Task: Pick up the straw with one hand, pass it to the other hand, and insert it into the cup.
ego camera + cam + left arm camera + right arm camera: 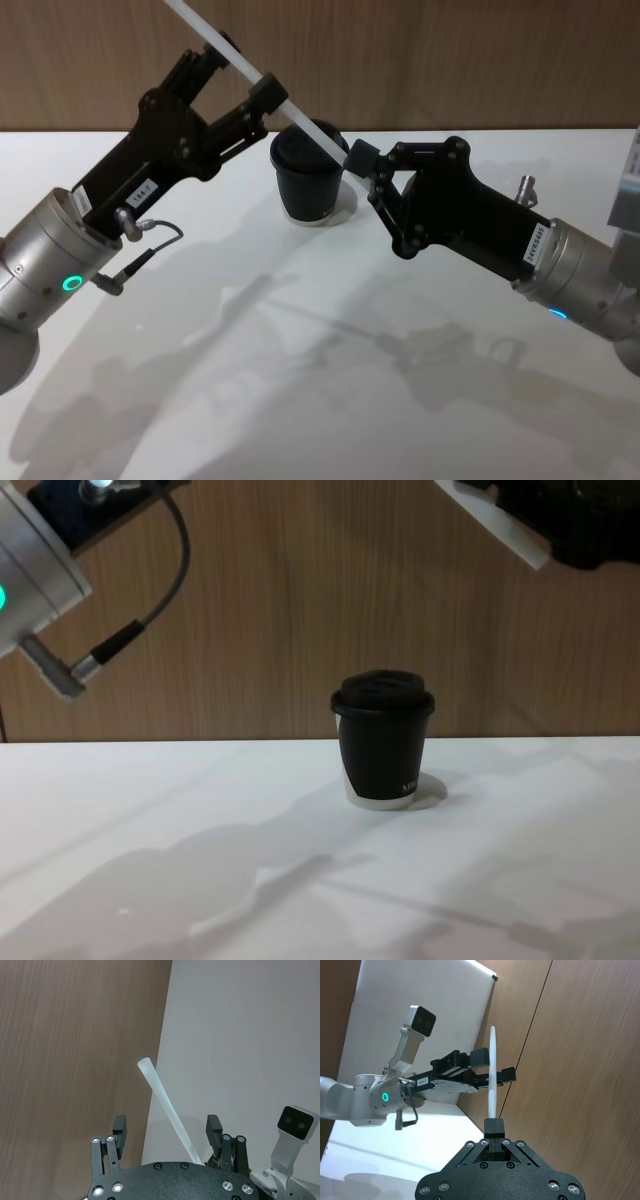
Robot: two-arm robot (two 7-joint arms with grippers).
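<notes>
P1: Left gripper (167,1126) up front, state?
P2: Wide open, fingers either side of straw (169,1107). Gap on both sides, not touching afaict. Straw runs btwn them at a slant.
P1: Who has the straw then?
P2: Right gripper (494,1124), pinched tight on straw's lower end. Whole straw is up in the air, tilted, upper end toward wood wall.
P1: Cup?
P2: Cup (383,745) upright on table (150,820), lid on, between the 2 arms. In chest view the straw's held end sits well above it & off to the right. Nothing in the cup.
P1: So progress?
P2: Pickup done imo. Handover half-way: receiver in position but not clamped. Left to do: close left, release right, swing straw over lid, push it in. Lid opening: can't tell where it is from these views.
</notes>
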